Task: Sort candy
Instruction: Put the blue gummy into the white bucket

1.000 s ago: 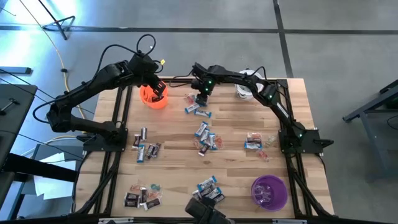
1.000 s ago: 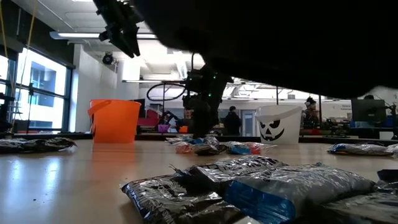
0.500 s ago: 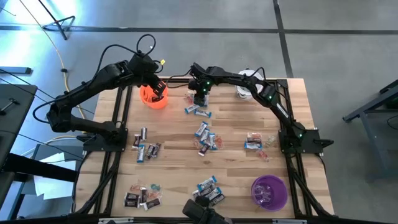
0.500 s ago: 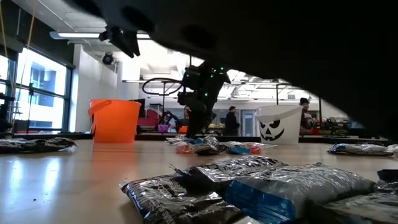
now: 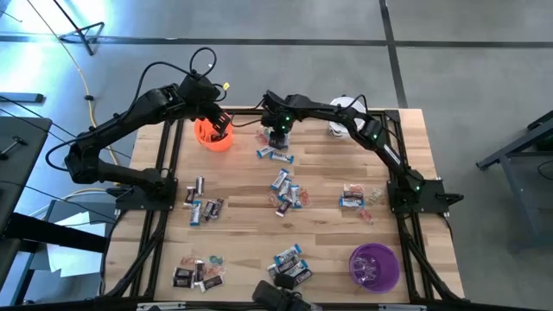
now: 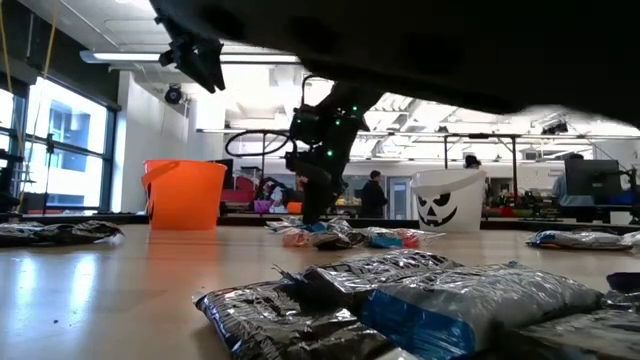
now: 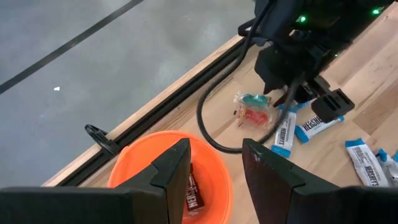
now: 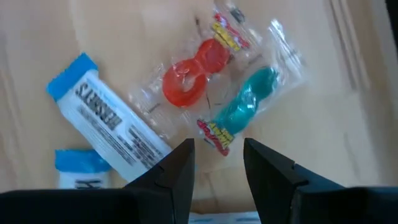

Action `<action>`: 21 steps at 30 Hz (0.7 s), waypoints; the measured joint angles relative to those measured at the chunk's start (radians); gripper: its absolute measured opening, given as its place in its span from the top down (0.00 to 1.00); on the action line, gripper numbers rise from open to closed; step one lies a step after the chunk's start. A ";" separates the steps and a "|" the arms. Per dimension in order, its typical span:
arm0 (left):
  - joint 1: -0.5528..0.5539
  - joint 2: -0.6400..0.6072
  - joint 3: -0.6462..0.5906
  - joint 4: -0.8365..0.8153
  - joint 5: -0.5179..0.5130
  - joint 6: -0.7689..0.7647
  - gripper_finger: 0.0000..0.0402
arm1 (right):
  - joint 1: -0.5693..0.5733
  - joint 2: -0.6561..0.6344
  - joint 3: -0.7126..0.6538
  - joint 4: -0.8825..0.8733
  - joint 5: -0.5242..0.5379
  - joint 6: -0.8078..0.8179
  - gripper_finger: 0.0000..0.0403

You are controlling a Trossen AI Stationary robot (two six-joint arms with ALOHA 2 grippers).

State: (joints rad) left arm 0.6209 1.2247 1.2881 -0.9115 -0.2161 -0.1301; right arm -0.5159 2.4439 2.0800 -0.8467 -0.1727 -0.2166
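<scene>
The right gripper (image 5: 276, 136) has barely moved, fingers apart and empty, and now hangs over the red ring candy (image 8: 186, 84) and teal candy (image 8: 245, 107) in clear wrappers — likely the next pick. The left gripper (image 5: 218, 121) stays over the orange cup (image 5: 212, 136), fingers apart, a dark bar already inside. Bare wood surrounds the wrappers; blue-and-white bars (image 8: 115, 127) lie just beside.

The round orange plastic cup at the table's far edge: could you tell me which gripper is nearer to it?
Left. The left gripper hovers open directly above the orange cup; the right gripper is off to its side.
</scene>
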 joint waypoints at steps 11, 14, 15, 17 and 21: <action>0.000 0.000 0.000 -0.002 0.000 0.002 0.67 | -0.026 -0.015 0.000 0.012 -0.020 0.338 0.67; 0.000 0.000 0.000 -0.003 0.000 0.006 0.67 | -0.031 -0.033 0.000 0.065 -0.048 0.356 0.67; 0.000 0.000 0.000 -0.003 0.000 0.011 0.67 | -0.031 -0.036 0.001 0.089 -0.051 0.357 0.67; 0.000 0.000 0.000 -0.003 0.000 0.019 0.67 | -0.033 -0.037 0.001 0.116 -0.057 0.356 0.67; 0.000 0.000 0.000 -0.004 0.001 0.019 0.67 | -0.033 -0.037 0.001 0.121 -0.059 0.358 0.67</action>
State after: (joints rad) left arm 0.6210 1.2247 1.2879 -0.9157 -0.2153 -0.1108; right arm -0.5491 2.4065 2.0808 -0.7255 -0.2321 0.1410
